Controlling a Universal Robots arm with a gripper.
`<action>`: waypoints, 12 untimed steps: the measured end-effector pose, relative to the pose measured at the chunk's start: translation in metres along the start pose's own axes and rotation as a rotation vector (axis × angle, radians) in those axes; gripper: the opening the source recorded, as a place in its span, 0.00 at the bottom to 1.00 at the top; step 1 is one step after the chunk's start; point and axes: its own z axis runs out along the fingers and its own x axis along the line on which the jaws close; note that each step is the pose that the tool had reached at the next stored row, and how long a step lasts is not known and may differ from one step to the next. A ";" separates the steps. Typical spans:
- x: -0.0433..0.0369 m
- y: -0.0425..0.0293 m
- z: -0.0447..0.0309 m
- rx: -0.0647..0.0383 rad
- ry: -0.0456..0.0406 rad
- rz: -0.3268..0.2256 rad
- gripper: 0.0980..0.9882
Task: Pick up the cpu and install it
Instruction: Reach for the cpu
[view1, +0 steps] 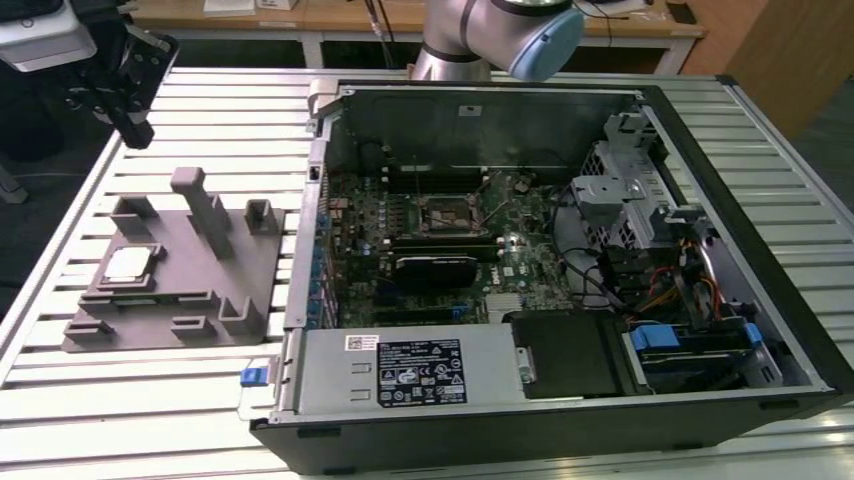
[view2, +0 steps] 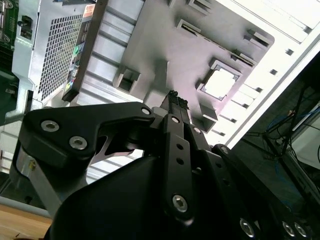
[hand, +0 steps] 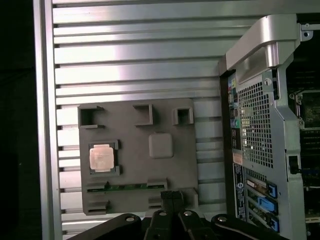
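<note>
The cpu (view1: 127, 263) is a small silvery square chip lying flat in a recess of the grey block fixture (view1: 200, 290), on the slatted table at the exterior view's left. Both wrist views look down on the cpu (view2: 220, 82) (hand: 101, 156) in its recess. My gripper (view1: 134, 128) hangs high over the fixture at the exterior view's left, well above and apart from it. Its black fingers (view2: 173, 97) (hand: 170, 196) are shut together with nothing between them. The dark square socket (view1: 441, 212) sits on the motherboard inside the open computer case.
The open computer case (view1: 320, 200) lies on its side at the exterior view's right of the fixture, its metal wall close by. Upright posts (view1: 200, 200) rise from the fixture. The slatted table edge (view1: 54, 250) runs just beyond the fixture.
</note>
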 end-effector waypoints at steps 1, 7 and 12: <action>0.0012 -0.0002 0.0000 0.000 0.0000 0.000 0.01; 0.0081 -0.0016 0.0004 0.000 0.0000 0.000 0.01; 0.0149 -0.0031 0.0025 0.000 0.0001 0.000 0.01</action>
